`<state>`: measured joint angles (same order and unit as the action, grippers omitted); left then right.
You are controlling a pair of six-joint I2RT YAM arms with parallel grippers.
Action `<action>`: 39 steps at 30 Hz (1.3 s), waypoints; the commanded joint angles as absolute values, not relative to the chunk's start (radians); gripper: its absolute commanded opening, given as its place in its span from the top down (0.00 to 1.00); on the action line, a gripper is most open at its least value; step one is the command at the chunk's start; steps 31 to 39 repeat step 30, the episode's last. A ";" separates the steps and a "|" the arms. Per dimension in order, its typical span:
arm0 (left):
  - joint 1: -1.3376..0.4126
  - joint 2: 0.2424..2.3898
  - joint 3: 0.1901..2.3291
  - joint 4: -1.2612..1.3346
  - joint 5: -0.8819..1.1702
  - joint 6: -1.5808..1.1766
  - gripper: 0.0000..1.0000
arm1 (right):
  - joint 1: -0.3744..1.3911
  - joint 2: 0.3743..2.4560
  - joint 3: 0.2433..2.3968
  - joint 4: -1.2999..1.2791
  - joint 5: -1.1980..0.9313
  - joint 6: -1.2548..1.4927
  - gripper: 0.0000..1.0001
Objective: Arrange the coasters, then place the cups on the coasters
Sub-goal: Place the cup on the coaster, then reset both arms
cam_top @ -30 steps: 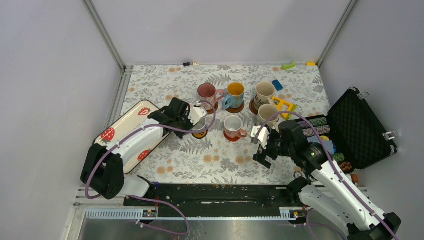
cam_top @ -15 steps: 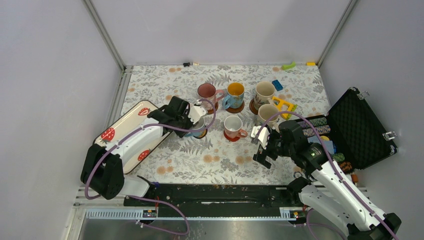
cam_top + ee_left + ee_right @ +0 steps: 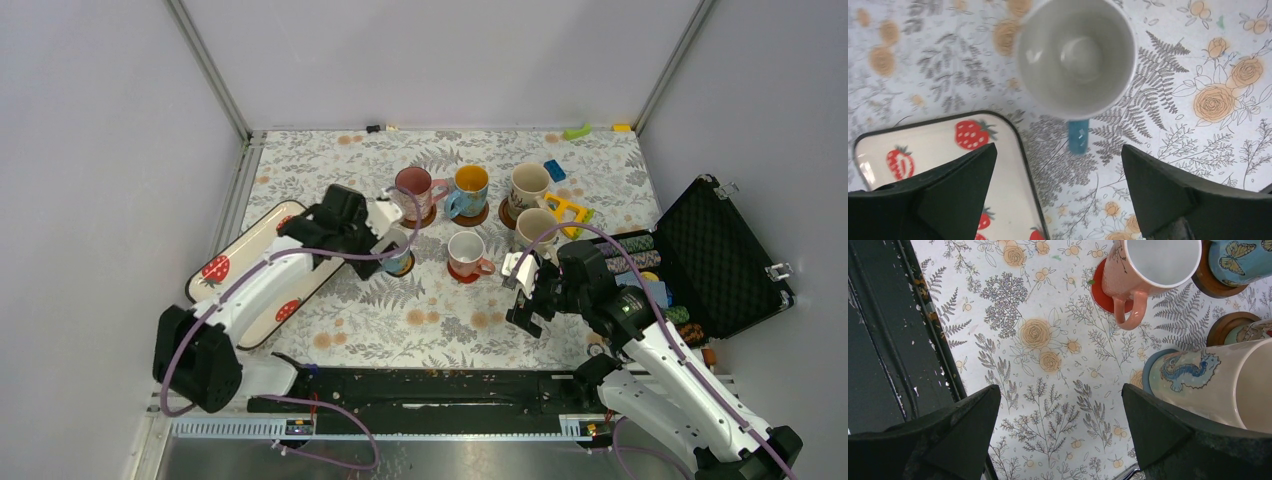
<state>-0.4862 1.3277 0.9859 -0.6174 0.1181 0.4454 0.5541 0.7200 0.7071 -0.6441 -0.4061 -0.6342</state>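
Six cups [image 3: 528,183] in two rows at upper centre, coasters [image 3: 1100,290] showing under five, left arm reaching diagonally, left gripper [image 3: 1058,152] spread wide and empty above the leftmost cup [image 3: 1075,50], beside one strawberry tray [image 3: 938,165], right gripper [image 3: 1060,395] wide open, empty, hovering lower right of centre.

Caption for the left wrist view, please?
Open left gripper poised over a white-lined mug with a blue handle, beside the strawberry tray on the floral tablecloth.
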 commanded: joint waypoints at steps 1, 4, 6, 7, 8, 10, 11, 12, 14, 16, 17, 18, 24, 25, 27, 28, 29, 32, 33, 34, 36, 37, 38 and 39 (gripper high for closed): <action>-0.385 1.148 1.093 -0.662 0.219 0.457 0.01 | 0.546 0.719 0.707 -0.605 -0.401 -0.607 0.00; -0.240 0.993 1.127 -0.714 0.333 0.449 0.01 | 0.546 0.711 0.720 -0.565 -0.317 -0.550 0.00; -0.120 0.841 1.117 -0.732 0.398 0.435 0.02 | 0.545 0.702 0.752 -0.560 -0.249 -0.493 0.00; -0.060 0.797 1.105 -0.735 0.421 0.430 0.01 | 0.544 0.687 0.769 -0.552 -0.205 -0.455 0.00; 0.000 0.721 1.077 -0.735 0.447 0.428 0.02 | 0.544 0.668 0.786 -0.539 -0.164 -0.413 0.00; 0.090 0.567 0.991 -0.752 0.480 0.438 0.01 | 0.545 0.611 0.807 -0.508 -0.084 -0.345 0.00; 0.115 0.509 0.957 -0.766 0.485 0.445 0.01 | 0.545 0.574 0.814 -0.485 -0.040 -0.321 0.00; 0.130 0.467 0.922 -0.783 0.479 0.449 0.01 | 0.545 0.540 0.823 -0.463 0.012 -0.296 0.00; 0.135 0.403 0.852 -0.783 0.442 0.429 0.02 | 0.545 0.471 0.852 -0.441 0.124 -0.279 0.00; 0.135 0.354 0.787 -0.760 0.422 0.384 0.01 | 0.545 0.397 0.881 -0.441 0.205 -0.298 0.00; 0.135 0.332 0.759 -0.740 0.417 0.359 0.02 | 0.545 0.362 0.889 -0.446 0.226 -0.310 0.00; 0.135 0.312 0.737 -0.729 0.415 0.335 0.01 | 0.545 0.334 0.901 -0.467 0.236 -0.316 0.00; 0.135 0.215 0.704 -0.715 0.421 0.326 0.01 | 0.487 0.254 0.879 -0.485 0.152 -0.259 0.00; 0.135 0.219 0.707 -0.716 0.419 0.326 0.01 | 0.476 0.259 0.881 -0.496 0.121 -0.246 0.00; 0.135 0.243 0.707 -0.723 0.418 0.325 0.01 | 0.463 0.265 0.888 -0.508 0.092 -0.216 0.00; 0.135 0.258 0.710 -0.727 0.420 0.326 0.01 | 0.460 0.266 0.892 -0.515 0.085 -0.216 0.00; 0.136 0.276 0.713 -0.732 0.419 0.327 0.01 | 0.460 0.268 0.897 -0.520 0.084 -0.221 0.00; 0.136 0.286 0.713 -0.734 0.421 0.328 0.01 | 0.460 0.272 0.901 -0.522 0.092 -0.225 0.00; 0.136 0.286 0.713 -0.734 0.421 0.328 0.01 | 0.460 0.272 0.901 -0.522 0.092 -0.225 0.00; 0.136 0.286 0.713 -0.734 0.421 0.328 0.01 | 0.460 0.272 0.901 -0.522 0.092 -0.225 0.00; 0.136 0.286 0.713 -0.734 0.421 0.328 0.01 | 0.460 0.272 0.901 -0.522 0.092 -0.225 0.00; 0.136 0.286 0.713 -0.734 0.421 0.328 0.01 | 0.460 0.272 0.901 -0.522 0.092 -0.225 0.00; 0.136 0.286 0.713 -0.734 0.421 0.328 0.01 | 0.460 0.272 0.901 -0.522 0.092 -0.225 0.00; 0.136 0.286 0.713 -0.734 0.421 0.328 0.01 | 0.460 0.272 0.901 -0.522 0.092 -0.225 0.00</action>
